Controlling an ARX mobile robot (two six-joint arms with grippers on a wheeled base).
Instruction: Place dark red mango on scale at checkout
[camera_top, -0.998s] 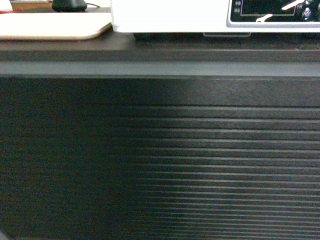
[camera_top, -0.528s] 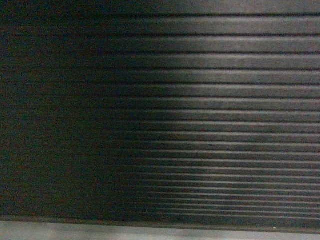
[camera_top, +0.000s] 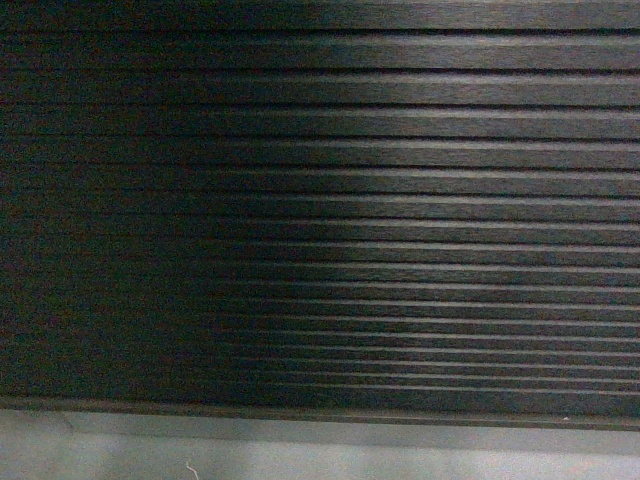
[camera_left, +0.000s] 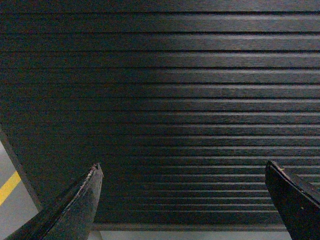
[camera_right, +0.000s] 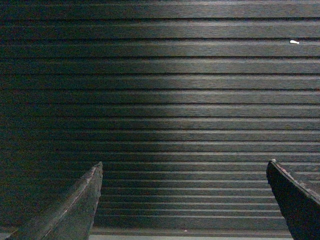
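Note:
The checkout (camera_top: 400, 200) fills the head view with its dark ribbed slatted front, close up. Both wrist views face the same slats (camera_left: 175, 100) (camera_right: 175, 100). My left gripper (camera_left: 182, 167) is open, its two dark fingers spread wide with nothing between them. My right gripper (camera_right: 184, 165) is open too and holds nothing. The dark red mango and the scale are out of view. Neither gripper shows in the head view.
A grey plinth strip (camera_top: 400, 455) runs along the bottom of the head view and shows under the slats (camera_left: 200, 235). At the left wrist view's lower left lies grey floor with a yellow line (camera_left: 9, 187). A small white speck (camera_right: 294, 42) sits on a slat.
The head view has dropped down the counter: a second ago it showed the countertop with the white scale and a beige tray, now only the slatted front and the plinth.

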